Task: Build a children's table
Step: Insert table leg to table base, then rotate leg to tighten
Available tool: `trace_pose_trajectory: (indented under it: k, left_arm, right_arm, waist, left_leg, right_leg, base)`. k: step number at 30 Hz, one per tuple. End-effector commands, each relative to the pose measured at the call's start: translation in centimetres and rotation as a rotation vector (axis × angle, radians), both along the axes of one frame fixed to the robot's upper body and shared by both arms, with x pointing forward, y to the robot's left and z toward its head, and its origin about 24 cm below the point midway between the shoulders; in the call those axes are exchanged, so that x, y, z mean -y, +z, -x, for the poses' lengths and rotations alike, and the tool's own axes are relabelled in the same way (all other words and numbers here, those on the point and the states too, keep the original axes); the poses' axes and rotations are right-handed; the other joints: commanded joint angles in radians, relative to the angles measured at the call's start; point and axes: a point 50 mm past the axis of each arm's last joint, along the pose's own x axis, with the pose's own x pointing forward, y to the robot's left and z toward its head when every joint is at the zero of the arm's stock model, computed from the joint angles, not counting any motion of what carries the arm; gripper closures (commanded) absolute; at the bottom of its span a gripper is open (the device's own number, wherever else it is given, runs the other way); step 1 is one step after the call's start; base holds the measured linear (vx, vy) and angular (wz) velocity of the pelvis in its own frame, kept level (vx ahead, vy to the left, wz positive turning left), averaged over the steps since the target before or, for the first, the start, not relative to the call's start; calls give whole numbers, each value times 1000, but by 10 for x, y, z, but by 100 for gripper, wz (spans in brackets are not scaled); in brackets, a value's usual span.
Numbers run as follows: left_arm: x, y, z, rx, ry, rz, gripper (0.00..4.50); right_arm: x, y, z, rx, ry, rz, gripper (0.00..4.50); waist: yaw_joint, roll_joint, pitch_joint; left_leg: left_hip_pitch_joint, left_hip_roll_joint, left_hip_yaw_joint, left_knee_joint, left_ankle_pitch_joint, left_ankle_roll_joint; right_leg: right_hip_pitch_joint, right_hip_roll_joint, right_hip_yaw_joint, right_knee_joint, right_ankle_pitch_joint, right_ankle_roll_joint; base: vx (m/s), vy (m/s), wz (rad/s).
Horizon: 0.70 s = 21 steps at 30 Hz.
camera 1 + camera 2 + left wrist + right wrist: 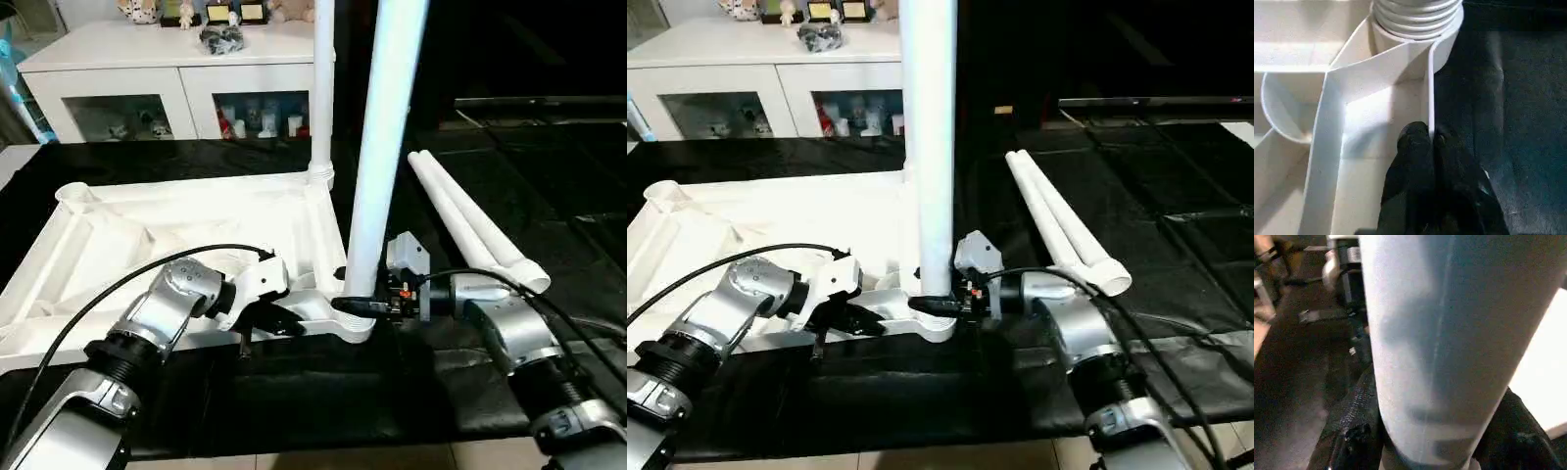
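- Tabletop lies upside down on the black surface, ribs up.
- My right tool is clamped round the base of a leg, right at the near corner socket.
- Leg axis near vertical, slight lean; I judge seating it needs a straight push down.
- Left tool pinches the tabletop's edge wall shut, bracing it.
- Far leg stands seated; two spare legs lie to my right.
- Both forearms low, reaching inward.

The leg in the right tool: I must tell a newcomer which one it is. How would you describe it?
Start at the upturned white tabletop on the black mat. At its near right corner one white leg stands upright, gripped low by the right tool. Another stands behind; two lie flat.
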Motion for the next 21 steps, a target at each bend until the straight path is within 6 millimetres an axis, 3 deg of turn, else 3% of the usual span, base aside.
trace_pose_trajectory:
  k: [1,3,4,6,8,9,10,11,12,13,14,15,16,17,20,21]
  left_arm:
    - [13,15,-10,66,85,89,450]
    - [12,17,-12,70,133,99,450]
    - [12,17,-12,70,133,99,450]
    - [12,19,-11,75,224,123,450]
    - [16,21,-7,73,290,142,450]
    - [21,21,-5,73,336,152,450]
    - [26,21,-3,77,363,159,450]
    - [31,21,-2,84,383,162,450]
    - [33,21,-2,88,397,164,450]
    - [38,21,-1,93,423,170,450]
    - [38,21,-1,93,423,170,450]
    - [42,21,0,100,441,167,450]
    - [43,21,0,100,442,167,450]
    - [46,20,0,108,459,160,450]
    - [48,19,-1,122,478,136,450]
    - [47,19,-1,129,488,122,450]
  right_arm:
    - [-10,-38,9,-140,-103,69,257]
    - [-10,-38,4,-135,-169,63,257]
    - [-10,-38,4,-135,-169,63,257]
    - [-13,-37,-10,-139,-335,29,257]
    - [-19,-35,-22,-146,-463,16,257]
    - [-23,-35,-28,-154,-526,17,257]
    - [-27,-35,-32,-166,-563,19,257]
    - [-29,-35,-34,-179,-585,20,257]
    - [-31,-35,-35,-183,-596,24,257]
    - [-34,-36,-36,-180,-608,40,257]
    - [-34,-36,-36,-180,-608,40,257]
    - [-35,-37,-37,-180,-626,51,257]
    - [-35,-37,-37,-181,-626,51,257]
    - [-38,-39,-36,-189,-634,55,257]
    - [-40,-41,-35,-198,-645,59,257]
    - [-41,-42,-36,-198,-649,62,257]
  waist:
    - [-13,-3,-21]
    - [-30,-3,-16]
    - [-30,-3,-16]
    - [-57,2,-13]
    - [-70,13,-11]
    - [-89,26,-9]
    - [-101,27,-3]
    - [-109,34,0]
    - [-111,26,3]
    - [-118,8,4]
    - [-118,8,4]
    - [-122,-7,5]
    - [-123,-3,3]
    - [-126,1,3]
    - [-130,5,3]
    - [-133,11,4]
  left_leg:
    - [6,23,-18,-81,-418,21]
    - [12,17,-23,-78,-455,11]
    - [12,17,-23,-78,-455,11]
    - [7,22,-37,-83,-515,-3]
    - [8,26,-43,-84,-560,-8]
    - [-3,41,-60,-100,-621,-13]
    - [-14,47,-68,-110,-654,-11]
    - [-28,62,-81,-132,-732,-17]
    - [-21,61,-77,-136,-768,-25]
    - [11,30,-59,-104,-715,-24]
    - [11,30,-59,-104,-715,-24]
    - [17,-5,-45,-61,-539,10]
    - [9,-4,-47,-59,-501,14]
    - [-10,4,-55,-68,-482,18]
    - [-5,11,-65,-77,-533,12]
    - [-3,14,-69,-82,-565,12]
  right_leg:
    - [21,-64,47,-116,-614,-82]
    - [14,-62,34,-128,-680,-55]
    - [14,-62,34,-128,-680,-55]
    - [23,-65,10,-135,-699,-29]
    - [25,-66,-1,-138,-697,-22]
    - [50,-67,-17,-128,-612,-34]
    - [57,-64,-19,-120,-572,-39]
    - [75,-60,-12,-86,-485,-53]
    - [64,-62,4,-82,-461,-71]
    - [28,-75,1,-129,-589,-71]
    - [28,-75,1,-129,-589,-71]
    - [19,-90,-22,-176,-772,-22]
    - [28,-94,-25,-174,-775,-11]
    - [40,-89,-28,-168,-747,1]
    - [33,-78,-29,-164,-688,-11]
    - [33,-77,-26,-157,-662,-27]
  base:
    - [0,0,0]
    - [0,0,0]
    - [0,0,0]
    - [0,0,0]
    - [0,0,0]
    - [-38,52,-19]
    - [-38,52,-19]
    - [-52,43,-18]
    - [0,0,0]
    - [0,0,0]
    - [0,0,0]
    - [56,-25,-1]
    - [56,-25,-1]
    - [0,0,0]
    - [0,0,0]
    - [0,0,0]
